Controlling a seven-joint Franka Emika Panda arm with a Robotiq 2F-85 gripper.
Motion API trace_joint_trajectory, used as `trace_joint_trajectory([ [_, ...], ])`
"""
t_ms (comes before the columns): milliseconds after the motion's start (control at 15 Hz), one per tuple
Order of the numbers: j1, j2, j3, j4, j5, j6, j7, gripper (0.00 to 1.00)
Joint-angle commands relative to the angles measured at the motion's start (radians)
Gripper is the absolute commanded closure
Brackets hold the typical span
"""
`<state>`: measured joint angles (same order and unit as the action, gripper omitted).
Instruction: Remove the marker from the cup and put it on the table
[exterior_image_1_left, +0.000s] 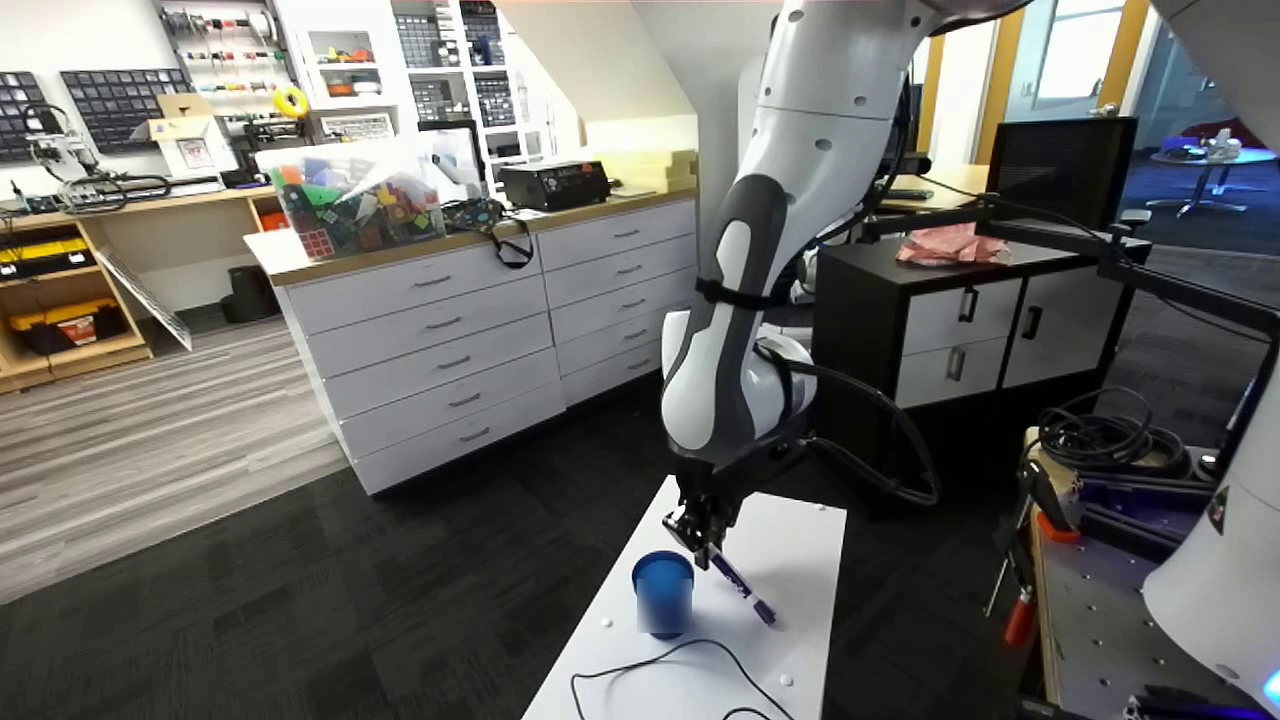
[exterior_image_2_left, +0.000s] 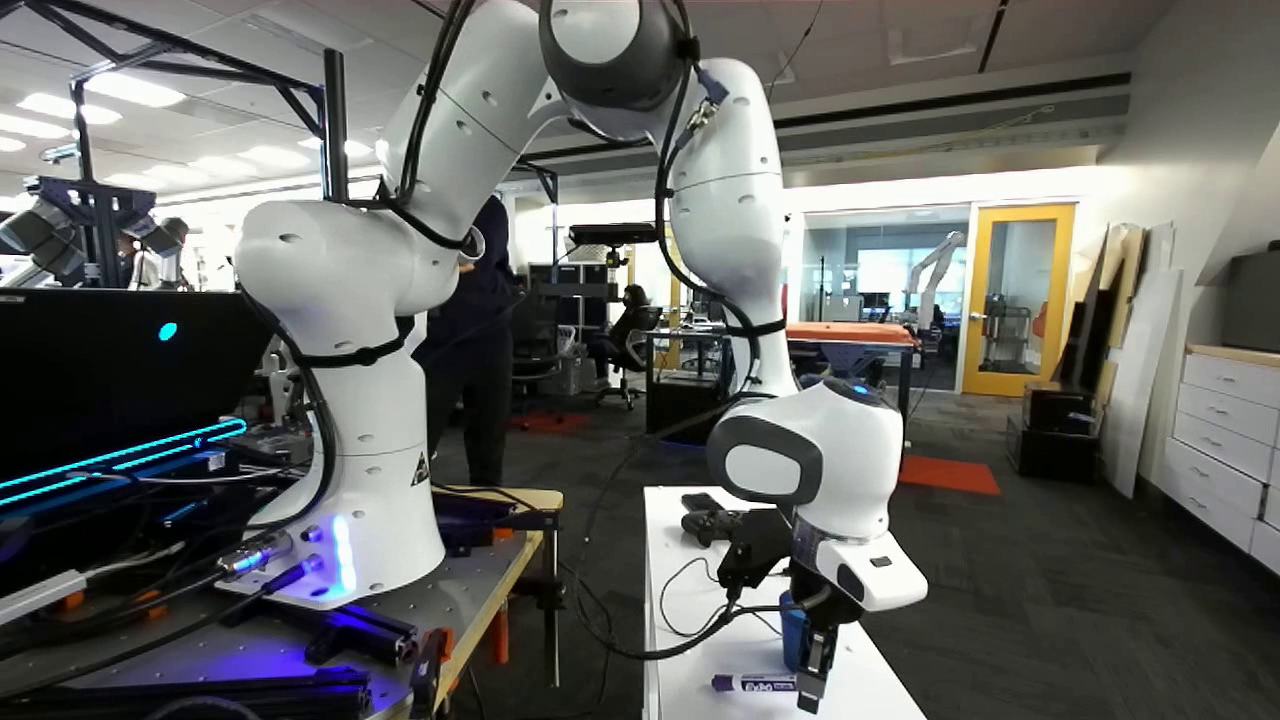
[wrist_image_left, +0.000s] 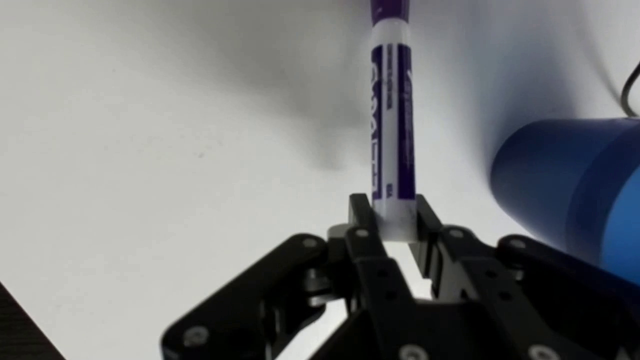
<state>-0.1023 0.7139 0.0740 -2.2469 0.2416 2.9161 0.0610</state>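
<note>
The marker (exterior_image_1_left: 740, 583) is white and purple with a purple cap, outside the cup. My gripper (exterior_image_1_left: 706, 556) is shut on its plain white end; the wrist view shows the marker (wrist_image_left: 393, 120) between the fingertips (wrist_image_left: 393, 217). In an exterior view the marker (exterior_image_2_left: 753, 683) lies nearly level, sticking out from the gripper (exterior_image_2_left: 812, 690). Shadows in the wrist view suggest a gap above the white table (wrist_image_left: 150, 200); how large, I cannot tell. The blue cup (exterior_image_1_left: 664, 572) stands upright on the table (exterior_image_1_left: 790, 530), beside the gripper. It also shows in the wrist view (wrist_image_left: 555, 170).
A thin dark cable (exterior_image_1_left: 715, 643) lies curled on the table near the cup. A dark controller-like object (exterior_image_2_left: 708, 522) lies on the table's far end. A black cable (exterior_image_2_left: 690, 648) hangs from the arm. A white drawer cabinet (exterior_image_1_left: 450, 350) stands beyond the table.
</note>
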Motion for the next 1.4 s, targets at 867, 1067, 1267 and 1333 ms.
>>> trace_joint_trajectory([
  [867, 0.016, -0.018, -0.014, 0.034, -0.013, -0.046, 0.022, 0.0],
  [1067, 0.041, -0.055, -0.034, 0.02, -0.021, -0.047, 0.033, 0.0],
  [1267, 0.072, -0.096, -0.06, 0.002, -0.031, -0.049, 0.045, 0.0],
  [1333, 0.087, -0.111, -0.074, -0.004, -0.037, -0.051, 0.051, 0.0],
])
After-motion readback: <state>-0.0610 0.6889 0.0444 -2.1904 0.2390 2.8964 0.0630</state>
